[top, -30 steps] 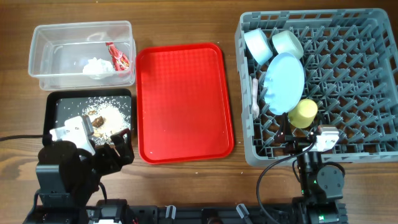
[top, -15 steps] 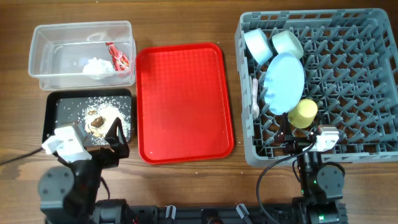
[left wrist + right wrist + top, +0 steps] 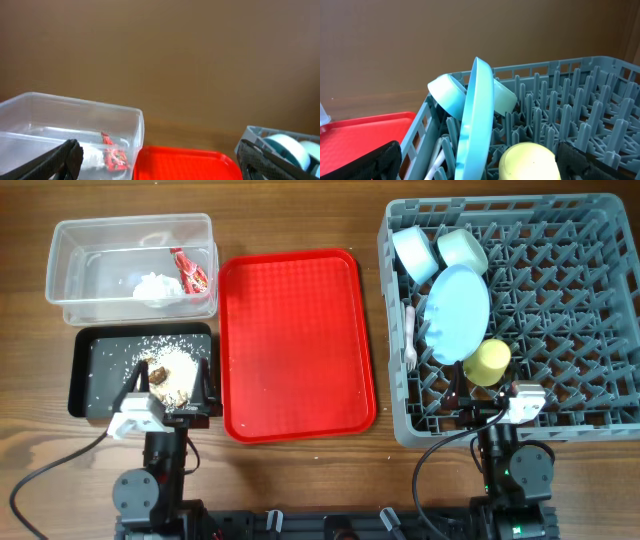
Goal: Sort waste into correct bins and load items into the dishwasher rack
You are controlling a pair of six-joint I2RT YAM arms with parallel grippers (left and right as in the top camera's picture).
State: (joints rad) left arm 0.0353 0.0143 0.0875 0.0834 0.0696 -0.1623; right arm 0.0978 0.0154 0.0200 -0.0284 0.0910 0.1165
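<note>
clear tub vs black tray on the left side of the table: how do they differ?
The clear tub is see-through; the black tray is opaque. The tub has tall walls; the tray is shallow. The tub holds a red wrapper and a white tissue; the tray holds brown food scraps and rice. Both are rectangular, similar in footprint, and sit left of the red tray.

Bright, even light — soft wrist-view blur
</note>
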